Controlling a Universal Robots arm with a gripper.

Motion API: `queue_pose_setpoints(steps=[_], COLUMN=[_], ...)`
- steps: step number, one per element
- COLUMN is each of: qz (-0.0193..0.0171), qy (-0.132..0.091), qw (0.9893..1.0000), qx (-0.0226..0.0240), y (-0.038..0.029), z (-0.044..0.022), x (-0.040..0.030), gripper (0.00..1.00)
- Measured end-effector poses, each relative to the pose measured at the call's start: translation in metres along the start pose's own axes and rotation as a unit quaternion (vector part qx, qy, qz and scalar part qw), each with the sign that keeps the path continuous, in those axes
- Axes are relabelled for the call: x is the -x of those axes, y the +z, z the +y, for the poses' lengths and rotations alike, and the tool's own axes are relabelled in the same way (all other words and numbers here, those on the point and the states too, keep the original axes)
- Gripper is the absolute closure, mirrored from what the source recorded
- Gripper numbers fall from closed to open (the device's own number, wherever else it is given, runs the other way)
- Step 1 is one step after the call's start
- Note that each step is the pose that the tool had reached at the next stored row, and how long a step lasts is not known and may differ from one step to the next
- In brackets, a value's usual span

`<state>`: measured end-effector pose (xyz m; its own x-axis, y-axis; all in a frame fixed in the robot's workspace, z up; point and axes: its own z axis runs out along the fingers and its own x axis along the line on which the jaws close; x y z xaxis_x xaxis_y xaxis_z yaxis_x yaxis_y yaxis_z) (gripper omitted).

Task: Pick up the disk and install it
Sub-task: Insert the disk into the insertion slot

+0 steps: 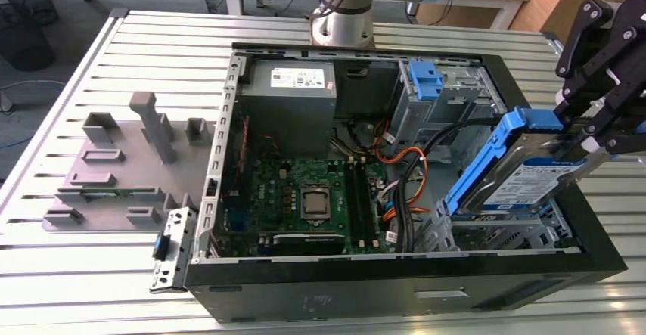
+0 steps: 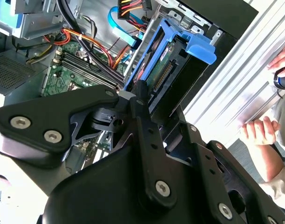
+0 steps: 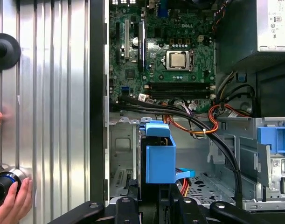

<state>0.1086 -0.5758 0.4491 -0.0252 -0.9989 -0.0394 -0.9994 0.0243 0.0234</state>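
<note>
**Operator:** What are my fingers doing?

**Spotter:** Your gripper [image 1: 588, 144] has its fingers [image 2: 140, 105] pinched on the disk [image 1: 525, 180], clamping the upper end of its blue carrier frame [image 3: 160, 156]. The disk hangs tilted, its lower end at the top of the drive cage [image 1: 504, 233], in the computer case's [image 1: 333, 297] corner on the exterior view's right.

**Operator:** Any labels?

**Spotter:** A white and blue label is on the disk's face, and a white sticker on the grey power supply [image 1: 290, 85]. I can't read the print.

**Operator:** How much room have I got?

**Spotter:** It's tight. Black and orange cables [image 1: 416, 156] run just beside the disk, with the case's black side wall [image 1: 591, 233] close on the other side. A person's hand [image 3: 11, 205] lies on the table [image 3: 53, 93] beside the case.
</note>
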Motion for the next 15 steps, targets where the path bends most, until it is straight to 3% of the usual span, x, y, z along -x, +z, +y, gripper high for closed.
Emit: queue_pose_setpoints(steps=[15], qz=[0.0001], qy=[0.0], qw=[1.0], qx=[0.0], y=[0.0043], z=[-0.0007], x=[-0.0002], gripper=[0.65])
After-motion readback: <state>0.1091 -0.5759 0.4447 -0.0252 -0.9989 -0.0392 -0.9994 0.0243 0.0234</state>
